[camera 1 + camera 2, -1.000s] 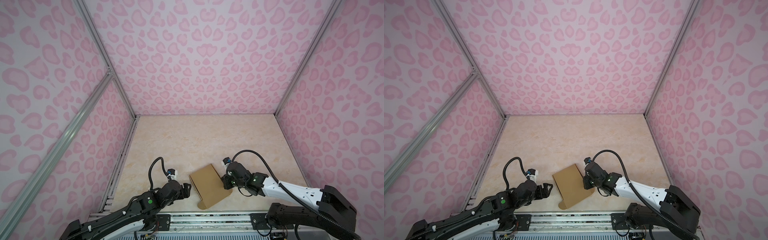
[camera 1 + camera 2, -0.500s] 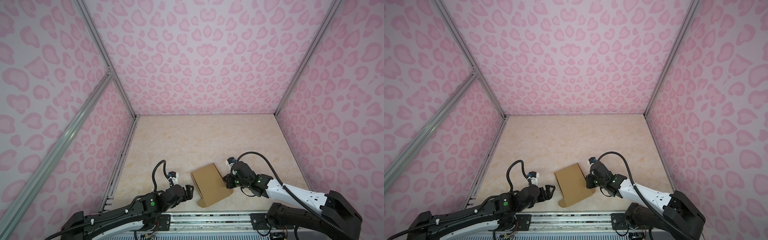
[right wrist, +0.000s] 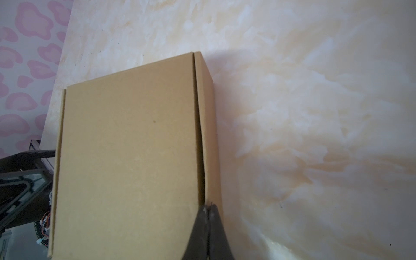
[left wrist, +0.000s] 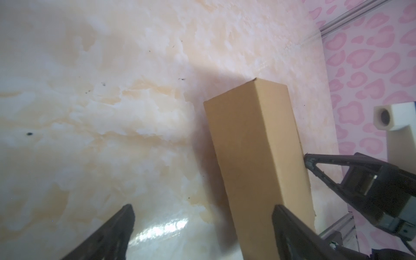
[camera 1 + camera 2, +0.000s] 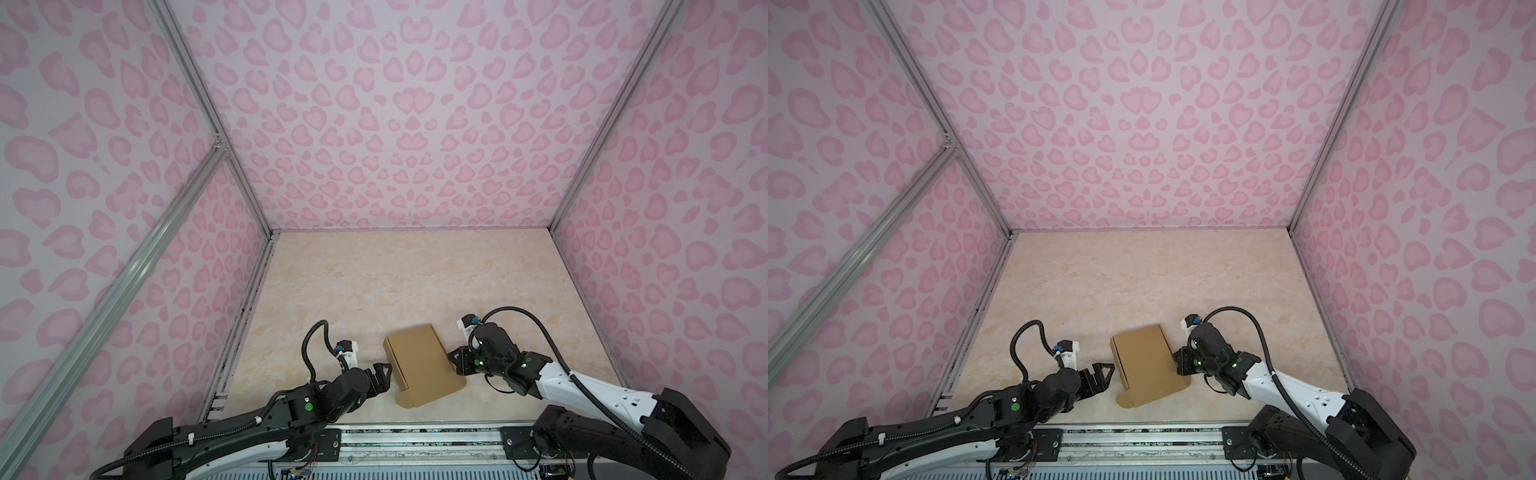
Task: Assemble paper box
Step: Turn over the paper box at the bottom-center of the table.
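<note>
Lying folded shut at the front of the table (image 5: 415, 282), the paper box (image 5: 422, 365) looked nearly done, one rounded tab (image 5: 405, 400) protruding; left gripper (image 5: 384, 376) stood spread alongside, right gripper (image 3: 208, 204) pressed together at its seam.

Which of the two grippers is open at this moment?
The left gripper: its jaws stand wide apart beside the paper box. The right gripper is shut, its tips pressed together at the box's side edge.
</note>
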Action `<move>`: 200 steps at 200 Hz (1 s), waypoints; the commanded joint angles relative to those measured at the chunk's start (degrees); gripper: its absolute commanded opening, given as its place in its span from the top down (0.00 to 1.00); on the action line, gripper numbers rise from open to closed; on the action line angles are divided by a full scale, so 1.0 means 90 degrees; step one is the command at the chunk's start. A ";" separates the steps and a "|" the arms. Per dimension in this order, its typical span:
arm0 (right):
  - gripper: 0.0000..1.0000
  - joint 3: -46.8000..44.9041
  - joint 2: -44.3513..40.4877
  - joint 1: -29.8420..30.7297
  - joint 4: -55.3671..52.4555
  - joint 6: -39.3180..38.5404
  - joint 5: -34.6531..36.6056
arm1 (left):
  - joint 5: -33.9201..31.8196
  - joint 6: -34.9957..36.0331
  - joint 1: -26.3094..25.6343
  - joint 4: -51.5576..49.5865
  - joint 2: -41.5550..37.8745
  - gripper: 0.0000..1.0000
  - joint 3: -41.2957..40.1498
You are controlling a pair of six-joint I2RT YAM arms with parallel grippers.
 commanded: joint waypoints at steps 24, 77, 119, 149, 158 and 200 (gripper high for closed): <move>1.00 -0.0024 0.0032 -0.0016 -0.0139 -0.0062 -0.0101 | -0.0219 -0.0182 -0.0033 0.1070 -0.0096 0.02 -0.0023; 1.00 -0.0083 0.0056 -0.0028 -0.0056 -0.0051 -0.0164 | -0.0096 -0.0522 -0.0072 0.1625 0.0276 0.02 -0.0257; 1.00 -0.0082 0.0120 -0.0019 -0.0048 -0.0074 -0.0203 | -0.0152 -0.0566 -0.0093 0.1892 0.0458 0.02 -0.0204; 1.00 -0.0107 0.0175 -0.0030 0.0004 -0.0068 -0.0249 | -0.0131 -0.0657 -0.0180 0.2428 0.0804 0.02 -0.0248; 1.00 -0.0114 0.0189 -0.0038 0.0021 -0.0070 -0.0254 | -0.0157 -0.0666 -0.0236 0.2457 0.0908 0.02 -0.0228; 1.00 -0.0142 0.0238 -0.0047 0.0049 -0.0089 -0.0294 | -0.0323 -0.0631 -0.0365 0.2508 0.1139 0.02 -0.0151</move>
